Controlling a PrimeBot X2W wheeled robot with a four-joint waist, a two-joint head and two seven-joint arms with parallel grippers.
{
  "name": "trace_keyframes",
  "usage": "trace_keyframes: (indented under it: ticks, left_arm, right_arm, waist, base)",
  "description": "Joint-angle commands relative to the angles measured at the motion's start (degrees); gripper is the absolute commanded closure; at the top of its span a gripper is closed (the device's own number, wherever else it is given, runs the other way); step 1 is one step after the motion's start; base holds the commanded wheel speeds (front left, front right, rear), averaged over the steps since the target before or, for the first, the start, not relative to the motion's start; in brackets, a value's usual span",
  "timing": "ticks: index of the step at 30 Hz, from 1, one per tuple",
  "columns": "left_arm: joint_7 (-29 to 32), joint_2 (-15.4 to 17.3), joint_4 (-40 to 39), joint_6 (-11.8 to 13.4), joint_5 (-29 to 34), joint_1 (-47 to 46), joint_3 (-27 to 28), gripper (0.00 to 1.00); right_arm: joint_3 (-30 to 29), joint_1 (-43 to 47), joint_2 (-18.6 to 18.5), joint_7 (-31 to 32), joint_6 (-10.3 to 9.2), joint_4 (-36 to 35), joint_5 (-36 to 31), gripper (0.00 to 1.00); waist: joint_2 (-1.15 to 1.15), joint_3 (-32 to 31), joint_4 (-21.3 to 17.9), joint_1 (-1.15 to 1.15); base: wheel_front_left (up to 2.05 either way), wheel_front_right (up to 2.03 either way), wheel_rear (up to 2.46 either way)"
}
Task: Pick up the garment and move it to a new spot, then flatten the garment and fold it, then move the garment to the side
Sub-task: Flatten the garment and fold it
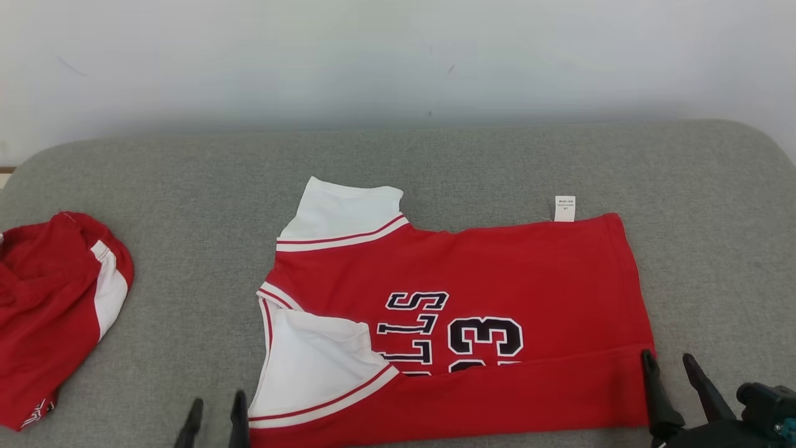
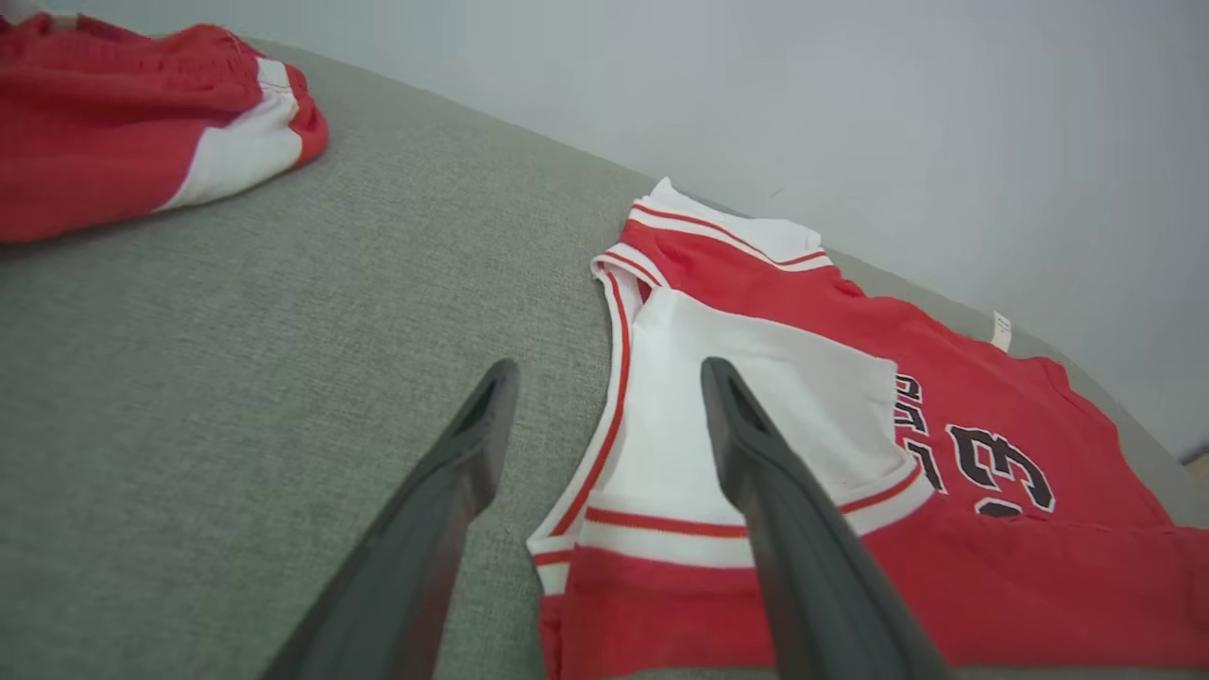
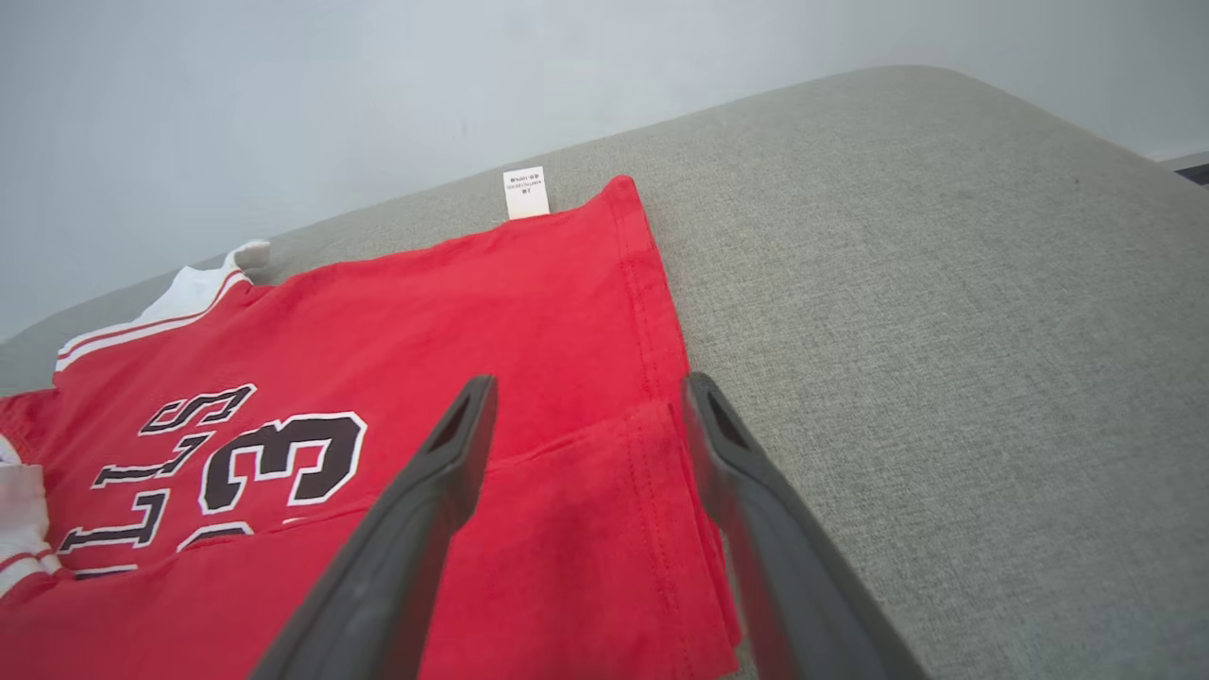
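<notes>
As it lies, jersey runs left-right, shoulders left, hem right.

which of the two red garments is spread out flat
The jersey in the middle, with black lettering; the other red garment at the left is bunched up.

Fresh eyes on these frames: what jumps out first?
The red jersey with white sleeves and black lettering, spread across the middle of the grey cushion, its near edge folded up over the print. The left gripper by the sleeve and the right gripper by the hem, both open, sit at that fold's ends. A second red-and-white garment lies bunched at the far left.
</notes>
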Motion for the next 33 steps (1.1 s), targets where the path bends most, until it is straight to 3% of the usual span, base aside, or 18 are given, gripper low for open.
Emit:
trace_keyframes:
  ticks: [1, 9, 17, 25, 33]
  left_arm:
    - [-0.3, -0.1, -2.3, 0.3, 2.9, 0.8, 1.1, 0.00]
    - [-0.3, -1.8, -10.4, 3.3, 13.4, 2.4, 5.9, 0.00]
    - [-0.3, -2.5, -11.5, 3.2, 15.0, 2.8, 9.1, 0.00]
    - [-0.1, -0.3, -5.9, -3.9, 13.9, -5.1, 7.4, 0.00]
    - [9.8, 7.8, -0.1, -8.8, 10.6, -23.8, 4.1, 0.00]
  right_arm:
    - [0.6, -0.3, 0.2, -1.7, -0.05, -0.7, -0.9, 0.00]
    - [2.7, -0.7, 0.4, -8.9, -0.05, -1.3, -6.3, 0.00]
    - [2.3, 0.1, 1.7, -10.9, -0.05, -0.6, -8.7, 0.00]
    - [3.5, -4.0, 2.0, -11.0, -0.05, 0.1, -9.5, 0.00]
    - [5.9, -13.9, 3.5, -11.0, -0.05, 4.3, -9.1, 0.00]
  waist:
    - [0.00, -0.2, 0.3, 0.00]
    - [0.00, -0.9, 1.4, 0.00]
    - [0.00, -1.3, 1.7, 0.00]
    - [0.00, 0.9, -0.6, 0.00]
    - [0.00, 7.3, -6.5, 0.00]
  base:
    - [0.00, 0.00, 0.00]
    - [0.00, 0.00, 0.00]
    - [0.00, 0.00, 0.00]
    - [0.00, 0.00, 0.00]
    - [0.00, 0.00, 0.00]
